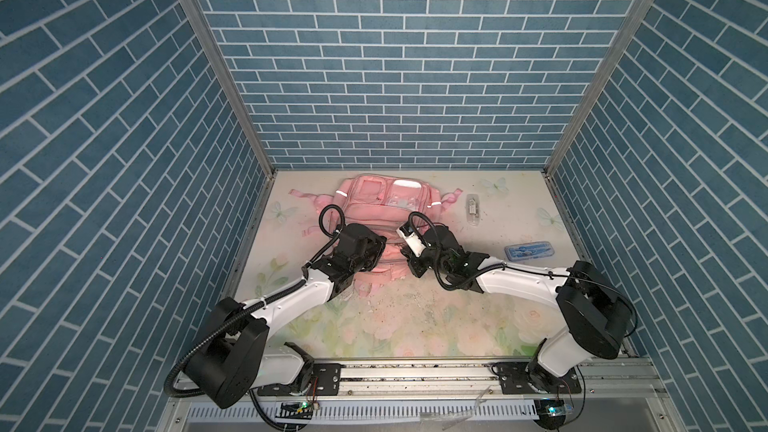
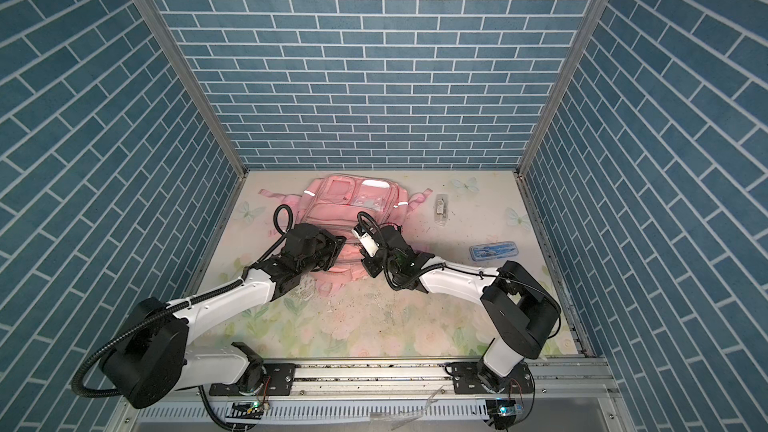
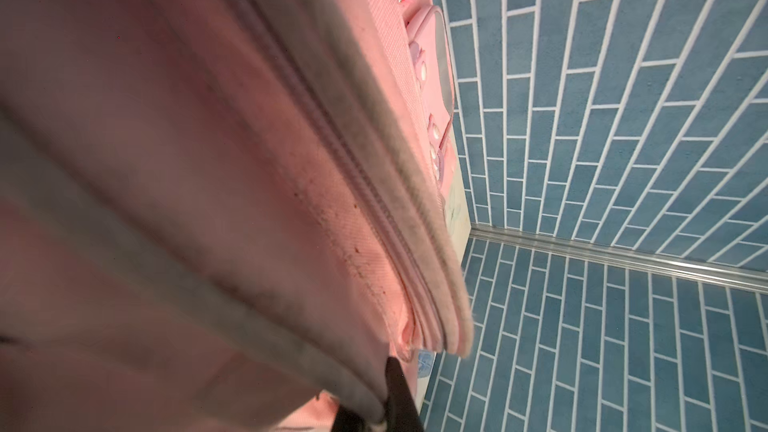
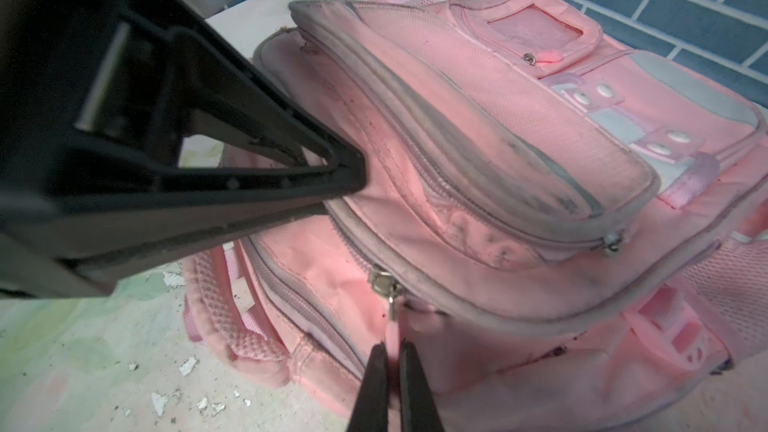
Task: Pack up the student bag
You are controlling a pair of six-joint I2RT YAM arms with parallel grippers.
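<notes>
Your left gripper has its jaws pressed together on the grey edge of the bag, at one side of a front pocket. Your right gripper is near it and pinches the pink zipper tab between its fingertips. The metal slider sits just beyond them on the zipper. In both top views the bag lies flat on the table, front up, directly under both grippers. A blue case lies to the right of your right gripper, well apart from it. A clear case lies beyond that gripper, beside the bag's strap.
</notes>
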